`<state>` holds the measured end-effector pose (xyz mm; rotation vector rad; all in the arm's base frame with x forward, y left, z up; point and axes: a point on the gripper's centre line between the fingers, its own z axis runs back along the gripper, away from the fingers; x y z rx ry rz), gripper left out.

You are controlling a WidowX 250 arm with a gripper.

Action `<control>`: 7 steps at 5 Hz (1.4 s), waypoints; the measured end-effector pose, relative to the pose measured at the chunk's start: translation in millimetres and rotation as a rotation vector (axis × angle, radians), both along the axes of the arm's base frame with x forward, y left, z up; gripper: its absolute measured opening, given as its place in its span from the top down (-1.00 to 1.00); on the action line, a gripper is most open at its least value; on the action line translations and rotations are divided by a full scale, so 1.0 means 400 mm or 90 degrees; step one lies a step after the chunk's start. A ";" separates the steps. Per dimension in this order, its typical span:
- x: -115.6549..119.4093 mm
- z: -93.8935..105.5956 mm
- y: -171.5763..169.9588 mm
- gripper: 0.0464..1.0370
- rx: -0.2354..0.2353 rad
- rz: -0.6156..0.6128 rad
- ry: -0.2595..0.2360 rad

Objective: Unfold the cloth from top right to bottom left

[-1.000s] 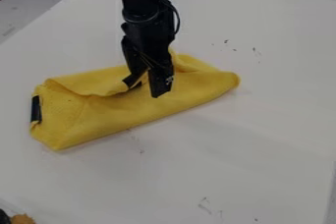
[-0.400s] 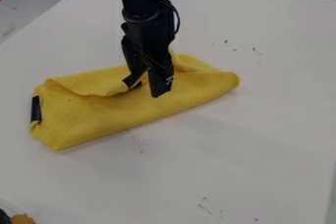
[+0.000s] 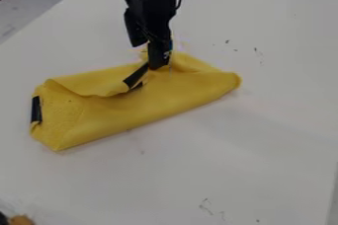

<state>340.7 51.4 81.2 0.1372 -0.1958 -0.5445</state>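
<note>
In the camera view, the black gripper (image 3: pixel 147 57) is being held over the upper edge of the yellow cloth (image 3: pixel 125 110), with the arm coming in from the top. Its two jaws are being kept apart, with a moderate gap showing between them. One jaw is ending above and to the picture's left, while the other is being seen lower down, its tip meeting the cloth in the view. Nothing is plainly being gripped; whether the cloth is being pressed or only overlapped by that lower tip cannot be told.

The cloth is lying folded and slanted across the white table (image 3: pixel 244 135), its layers being parted along a loose upper flap. A dark strip (image 3: pixel 136 75) is being seen just below the gripper (its slant is rather closely echoing a finger's), and a dark patch (image 3: pixel 36 109) is being shown at the cloth's left end. Small dark marks (image 3: pixel 206 206) are dotting the tabletop, and a brown item (image 3: pixel 21 220) is being cut off by the lower left corner.
</note>
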 end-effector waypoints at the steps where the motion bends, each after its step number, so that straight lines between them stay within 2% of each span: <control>1: 0.025 -0.030 0.041 -0.93 -0.017 0.010 -0.002; 2: 0.023 -0.070 0.049 -0.93 -0.053 0.024 -0.001; 3: -0.006 -0.096 0.037 -0.93 -0.070 0.035 0.019; 4: -0.014 -0.077 0.020 -0.93 -0.063 0.031 0.029; 5: -0.002 -0.074 0.014 -0.81 -0.065 0.021 0.010; 6: 0.000 -0.102 0.011 -0.24 -0.072 0.010 0.019; 7: 0.003 -0.107 0.019 0.37 -0.073 0.008 0.015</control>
